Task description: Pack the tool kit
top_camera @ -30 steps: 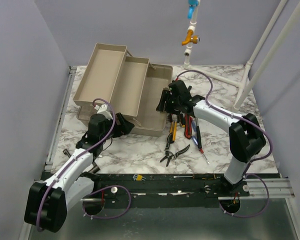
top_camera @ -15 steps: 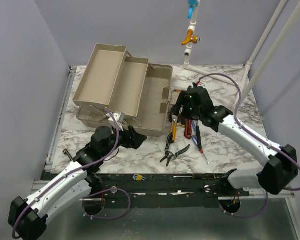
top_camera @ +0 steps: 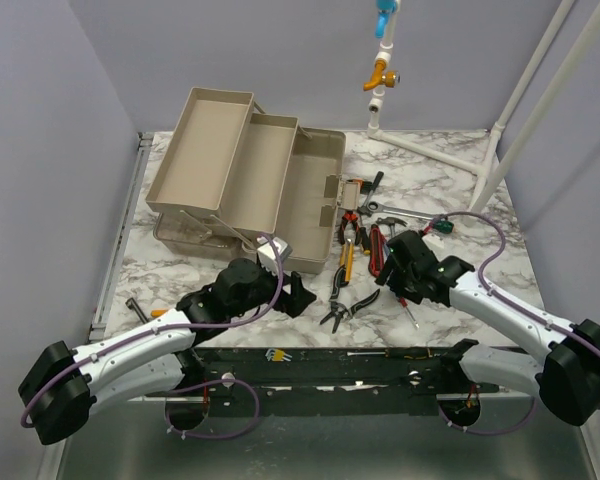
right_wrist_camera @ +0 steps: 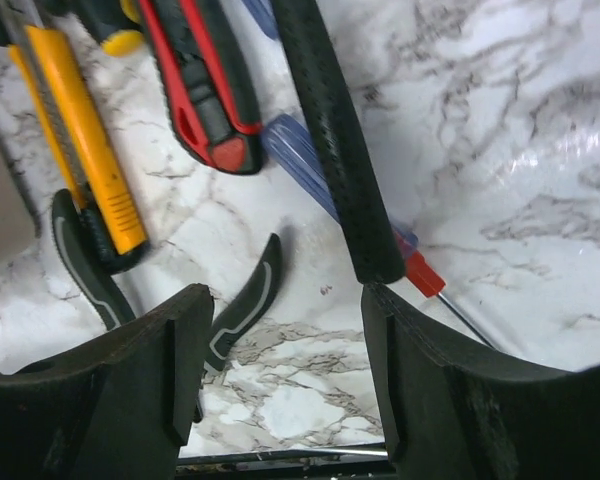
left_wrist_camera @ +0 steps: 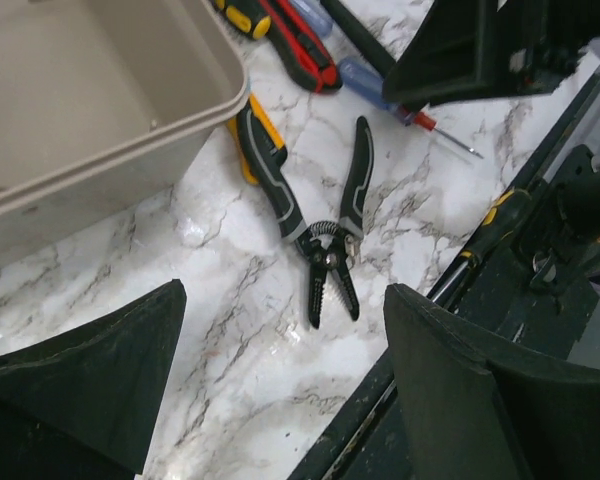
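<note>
The tool kit's beige box [top_camera: 280,200] stands open at the back left, its trays [top_camera: 205,150] swung out; its corner [left_wrist_camera: 100,110] shows in the left wrist view. Loose tools lie to its right: black pliers [top_camera: 348,308] [left_wrist_camera: 320,230], a yellow knife [top_camera: 347,262] [right_wrist_camera: 75,130], a red knife [top_camera: 376,250] [right_wrist_camera: 205,80], a black hammer handle [right_wrist_camera: 335,140] and a blue screwdriver [right_wrist_camera: 310,170]. My left gripper [top_camera: 302,297] [left_wrist_camera: 285,340] is open and empty, just left of the pliers. My right gripper [top_camera: 400,280] [right_wrist_camera: 285,340] is open over the loose tools, one finger [right_wrist_camera: 450,390] at the hammer handle's end.
The black rail [top_camera: 380,365] runs along the table's near edge, with small hex keys [top_camera: 276,354] on it. More tools, one green-handled [top_camera: 442,226], lie behind the right arm. A white pipe frame [top_camera: 500,150] and a hanging yellow valve [top_camera: 380,75] stand at the back.
Both arms have pulled back toward the near edge. The right gripper left the toolbox rim and now hangs over the loose tools. The left gripper swung right, toward the pliers.
</note>
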